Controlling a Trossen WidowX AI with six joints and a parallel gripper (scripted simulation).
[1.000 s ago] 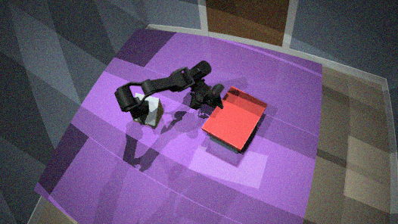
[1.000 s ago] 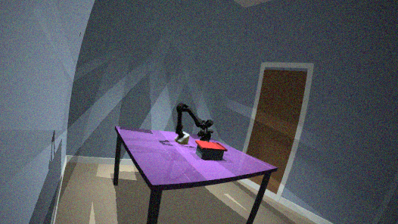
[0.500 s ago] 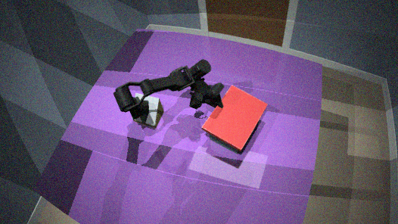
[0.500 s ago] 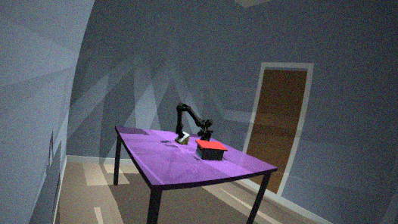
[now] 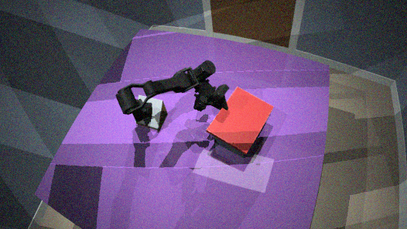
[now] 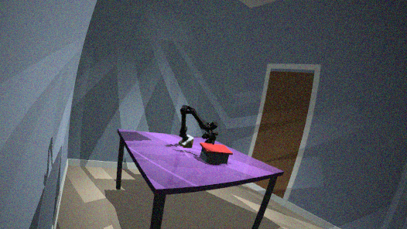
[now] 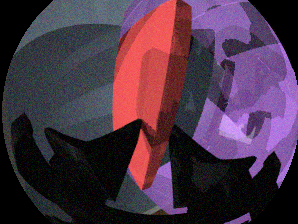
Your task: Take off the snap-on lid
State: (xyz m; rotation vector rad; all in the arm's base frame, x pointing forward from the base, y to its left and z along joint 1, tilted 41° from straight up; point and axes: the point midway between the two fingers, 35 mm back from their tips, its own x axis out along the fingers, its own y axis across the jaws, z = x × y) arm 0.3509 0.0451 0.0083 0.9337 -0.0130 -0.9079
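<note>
The red lid (image 5: pixel 241 120) (image 6: pixel 217 148) (image 7: pixel 135 85) lies right side up over the dark storage box (image 5: pixel 232 152) (image 6: pixel 215 157) (image 7: pixel 199 85). I cannot tell whether its near edge stands a little off the box. The box stands on the purple table (image 5: pixel 174 201) (image 6: pixel 174 174). My gripper (image 5: pixel 224 107) (image 7: pixel 156 126) is at the lid's edge on the arm's side, shut on the lid, with a fingertip on each side of its rim in the wrist view. In the exterior view the lid and box hide the fingertips.
A pale rectangle (image 5: pixel 232 176) is on the table just in front of the box in the top view. A white and dark block (image 5: pixel 158 106) (image 6: pixel 188 141) is at the arm's base. The table's right edge lies beyond the box.
</note>
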